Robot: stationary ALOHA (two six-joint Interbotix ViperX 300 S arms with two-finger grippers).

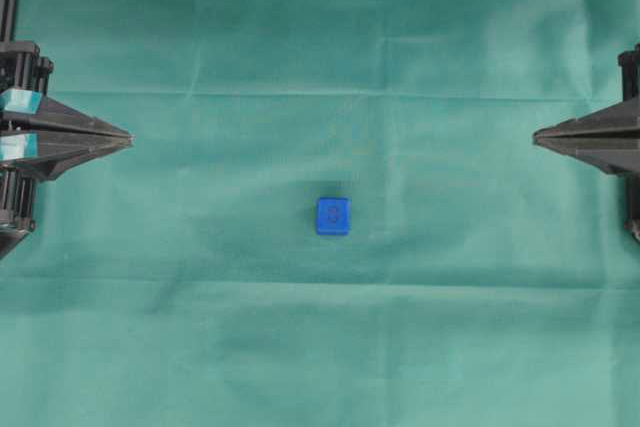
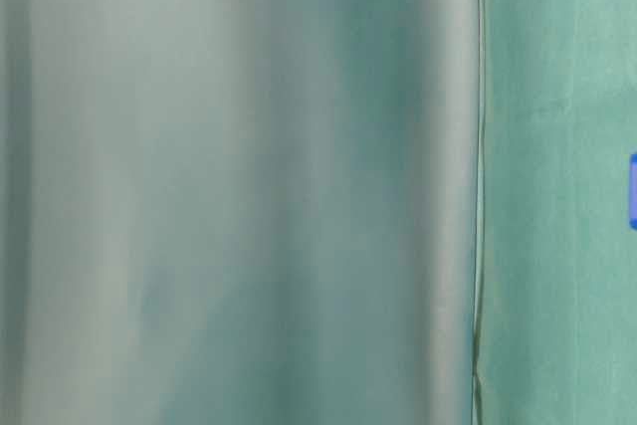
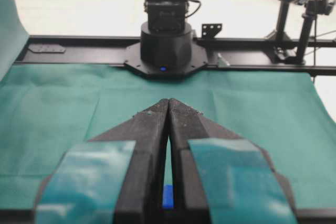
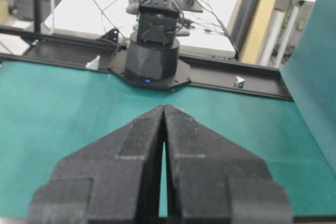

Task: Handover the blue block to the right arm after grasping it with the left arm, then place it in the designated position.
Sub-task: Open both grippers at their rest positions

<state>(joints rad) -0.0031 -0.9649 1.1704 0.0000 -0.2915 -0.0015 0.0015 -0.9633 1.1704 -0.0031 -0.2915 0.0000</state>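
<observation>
Lying untouched: blue block (image 1: 333,215)

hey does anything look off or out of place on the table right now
Nothing stands out. The blue block sits flat and square on the green cloth, which shows only fold creases. The left pincer and right pincer are shut, well apart from it.

Black left arm (image 1: 60,139) with teal-padded pointed jaws; right arm (image 1: 590,137) all black, same pointed jaws

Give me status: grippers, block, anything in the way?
Left gripper shut, empty, parked at left edge. Right gripper shut, empty, at right edge. Blue block untouched on the green cloth, mid-table. Nothing between it and the left gripper.
</observation>
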